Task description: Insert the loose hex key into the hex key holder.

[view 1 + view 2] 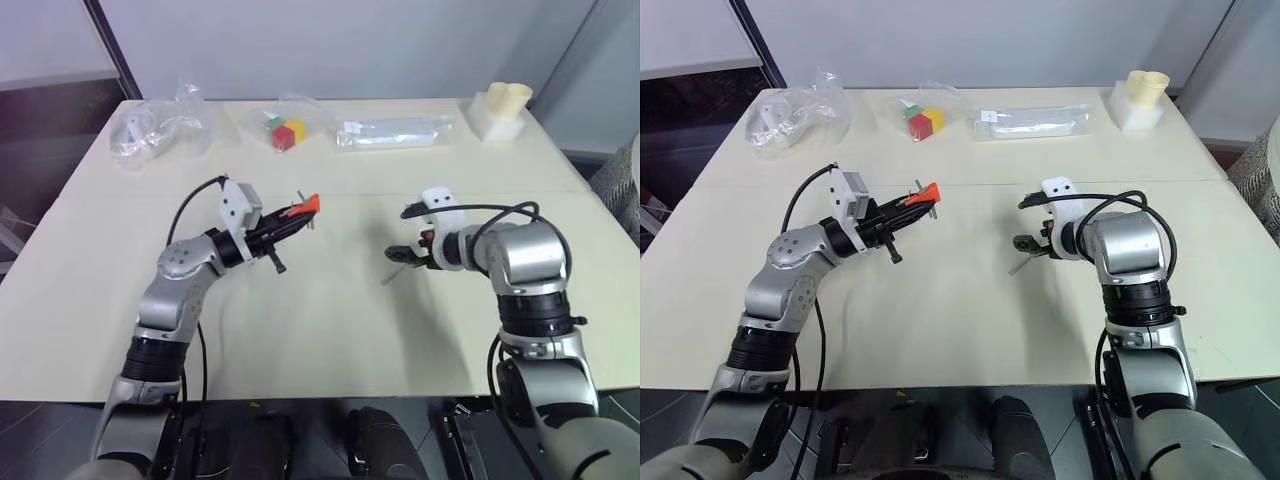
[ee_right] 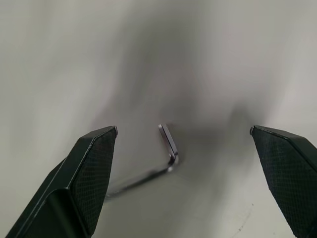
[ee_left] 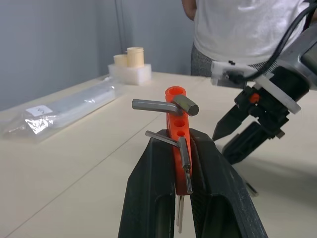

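Note:
My left gripper (image 1: 292, 214) is shut on the red-orange hex key holder (image 1: 306, 206) and holds it in the air over the left middle of the table. In the left wrist view the holder (image 3: 174, 101) stands upright between the black fingers (image 3: 148, 188), with short grey keys sticking out of it. The loose hex key (image 2: 168, 142), a thin grey L-shaped rod, lies flat on the table (image 1: 330, 320). My right gripper (image 2: 183, 130) hangs open just above it, one finger on each side and neither touching it. In the left eye view the key (image 1: 390, 278) lies just below the right gripper (image 1: 405, 256).
Along the table's far edge lie a crumpled clear bag (image 1: 155, 130), a clear bag of coloured cubes (image 1: 285, 132), a long plastic packet (image 1: 395, 132) and a white foam block holding cream cylinders (image 1: 500, 110). A person in a white shirt (image 3: 247, 25) stands beyond the table.

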Controlling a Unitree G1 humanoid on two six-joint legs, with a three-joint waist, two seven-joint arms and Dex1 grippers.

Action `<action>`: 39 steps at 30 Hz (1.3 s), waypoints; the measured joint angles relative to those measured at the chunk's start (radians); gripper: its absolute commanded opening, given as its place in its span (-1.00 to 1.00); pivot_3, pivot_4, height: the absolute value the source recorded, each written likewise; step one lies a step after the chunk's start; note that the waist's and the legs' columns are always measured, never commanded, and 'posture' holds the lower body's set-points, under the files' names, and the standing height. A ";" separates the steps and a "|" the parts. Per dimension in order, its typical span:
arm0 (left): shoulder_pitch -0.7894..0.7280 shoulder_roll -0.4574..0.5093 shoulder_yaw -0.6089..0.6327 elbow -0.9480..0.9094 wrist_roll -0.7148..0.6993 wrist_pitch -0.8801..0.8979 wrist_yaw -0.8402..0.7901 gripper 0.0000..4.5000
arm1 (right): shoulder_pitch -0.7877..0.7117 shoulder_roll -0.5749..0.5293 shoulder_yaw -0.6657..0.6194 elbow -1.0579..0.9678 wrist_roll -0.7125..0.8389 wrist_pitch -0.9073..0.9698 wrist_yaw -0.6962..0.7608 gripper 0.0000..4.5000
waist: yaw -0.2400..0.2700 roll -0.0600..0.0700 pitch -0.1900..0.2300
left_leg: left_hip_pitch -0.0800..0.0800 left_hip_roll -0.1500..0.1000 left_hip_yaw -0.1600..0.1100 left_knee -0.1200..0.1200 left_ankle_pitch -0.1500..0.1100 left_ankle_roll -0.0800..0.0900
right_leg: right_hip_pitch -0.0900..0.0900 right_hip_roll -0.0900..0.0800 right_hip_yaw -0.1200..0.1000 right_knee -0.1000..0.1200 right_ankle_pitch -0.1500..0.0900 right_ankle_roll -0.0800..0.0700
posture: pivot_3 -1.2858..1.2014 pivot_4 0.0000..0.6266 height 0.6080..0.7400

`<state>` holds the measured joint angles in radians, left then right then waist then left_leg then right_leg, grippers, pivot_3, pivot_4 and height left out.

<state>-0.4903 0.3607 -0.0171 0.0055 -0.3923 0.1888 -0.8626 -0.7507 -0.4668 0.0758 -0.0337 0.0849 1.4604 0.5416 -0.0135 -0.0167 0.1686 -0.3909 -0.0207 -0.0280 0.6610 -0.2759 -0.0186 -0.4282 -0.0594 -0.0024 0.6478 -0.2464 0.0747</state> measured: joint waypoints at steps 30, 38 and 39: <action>0.003 0.018 0.002 0.000 0.033 -0.023 0.037 -1.00 | -0.013 -0.030 0.127 -0.022 0.094 0.022 -0.085 -0.99 | -0.001 0.000 0.000 | 0.000 0.000 0.000 0.000 0.000 0.000 | 0.000 0.001 0.000 0.000 0.000 0.000 | 0.03 -0.52 1.00; 0.002 0.021 0.002 0.001 0.031 -0.022 0.035 -1.00 | 0.053 -0.035 0.194 -0.075 0.045 -0.394 -0.078 -0.99 | -0.001 0.000 0.000 | 0.000 0.000 0.000 0.000 0.000 0.000 | 0.000 0.001 -0.001 0.000 0.000 0.000 | 0.03 -0.52 1.00; 0.002 0.020 0.002 0.001 0.029 -0.020 0.033 -1.00 | 0.064 -0.039 0.194 -0.077 0.016 -0.516 -0.089 -0.99 | 0.001 0.000 0.000 | 0.000 0.000 0.000 0.000 0.000 0.000 | 0.000 0.001 -0.001 -0.001 0.000 0.001 | 0.03 -0.52 1.00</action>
<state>-0.4882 0.3809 -0.0153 0.0062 -0.3636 0.1692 -0.8293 -0.6864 -0.5056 0.2701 -0.1109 0.1013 0.9446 0.4527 -0.0124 -0.0166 0.1687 -0.3912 -0.0205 -0.0278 0.6613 -0.2761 -0.0181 -0.4283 -0.0585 -0.0032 0.6473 -0.2464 0.0753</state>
